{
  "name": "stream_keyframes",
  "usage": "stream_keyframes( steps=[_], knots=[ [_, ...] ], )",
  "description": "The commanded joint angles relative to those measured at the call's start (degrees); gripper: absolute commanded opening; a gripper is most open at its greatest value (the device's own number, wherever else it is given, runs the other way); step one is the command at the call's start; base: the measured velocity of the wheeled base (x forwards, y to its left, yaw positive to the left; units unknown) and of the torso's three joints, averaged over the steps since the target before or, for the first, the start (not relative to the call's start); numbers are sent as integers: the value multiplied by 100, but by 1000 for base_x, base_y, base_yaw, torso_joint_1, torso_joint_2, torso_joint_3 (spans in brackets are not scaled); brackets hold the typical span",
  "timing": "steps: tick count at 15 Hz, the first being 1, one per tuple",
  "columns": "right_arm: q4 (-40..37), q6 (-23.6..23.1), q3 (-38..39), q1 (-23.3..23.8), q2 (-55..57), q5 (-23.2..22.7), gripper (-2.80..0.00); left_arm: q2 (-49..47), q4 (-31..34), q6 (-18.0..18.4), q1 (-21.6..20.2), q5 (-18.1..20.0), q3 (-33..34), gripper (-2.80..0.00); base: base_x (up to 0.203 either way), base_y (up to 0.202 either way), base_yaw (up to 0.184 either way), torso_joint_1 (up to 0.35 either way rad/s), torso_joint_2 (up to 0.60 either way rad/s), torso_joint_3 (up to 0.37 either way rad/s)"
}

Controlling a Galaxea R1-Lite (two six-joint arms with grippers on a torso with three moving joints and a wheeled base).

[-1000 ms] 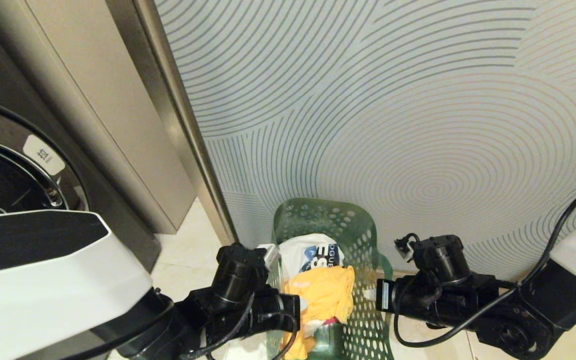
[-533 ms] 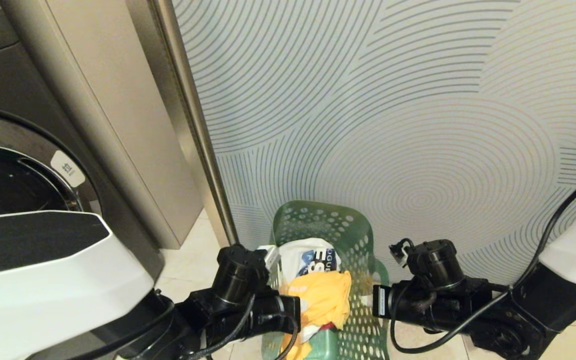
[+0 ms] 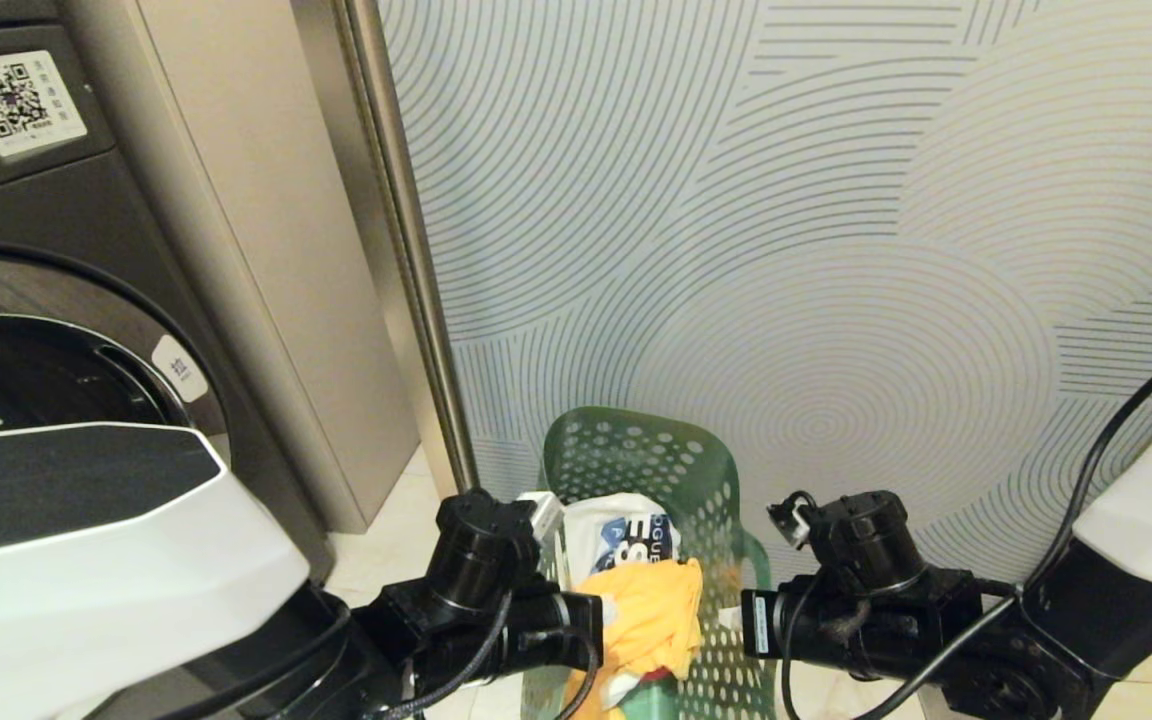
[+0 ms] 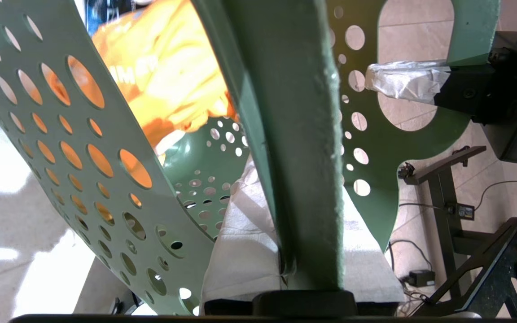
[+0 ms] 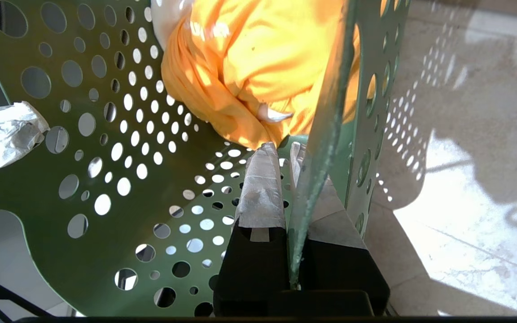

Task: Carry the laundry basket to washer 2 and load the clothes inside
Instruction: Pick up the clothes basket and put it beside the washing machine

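Wrist views | left gripper, right gripper | both clamped on laundry basket rim

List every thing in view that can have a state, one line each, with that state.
laundry basket: held by both side walls, clothes inside.
left claw: shut on the laundry basket's wall.
right claw: shut on the laundry basket's opposite wall.
yellow garment: crumpled on top of the load.
white printed garment: bunched behind the yellow garment.
grey washer: at the left; door state cannot be told.
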State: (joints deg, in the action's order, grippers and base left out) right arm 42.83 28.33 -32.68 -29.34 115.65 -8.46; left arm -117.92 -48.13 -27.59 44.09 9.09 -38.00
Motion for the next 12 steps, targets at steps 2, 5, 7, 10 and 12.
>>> stream_keyframes(
  steps=[2,5,7,10,12],
  knots=[
    [33,23,16,-1,-16,-15,-280,-3,-30,-19,20,5,3,-280,0,0,0,4,2,202],
    [50,7,95,-1,-25,-7,-280,-13,-182,-19,20,7,46,-280,0,0,0,5,-1,123],
    [50,-66,141,-1,-22,2,-280,-129,-543,60,38,10,126,-280,0,0,0,0,4,18],
    [50,-214,175,8,-16,-15,-280,-402,-1372,280,59,-4,342,-280,0,0,0,0,0,0],
    [50,-205,175,8,1,-15,-280,-441,-1471,296,64,-4,407,-280,-1,-12,23,3,1,1]
  ],
)
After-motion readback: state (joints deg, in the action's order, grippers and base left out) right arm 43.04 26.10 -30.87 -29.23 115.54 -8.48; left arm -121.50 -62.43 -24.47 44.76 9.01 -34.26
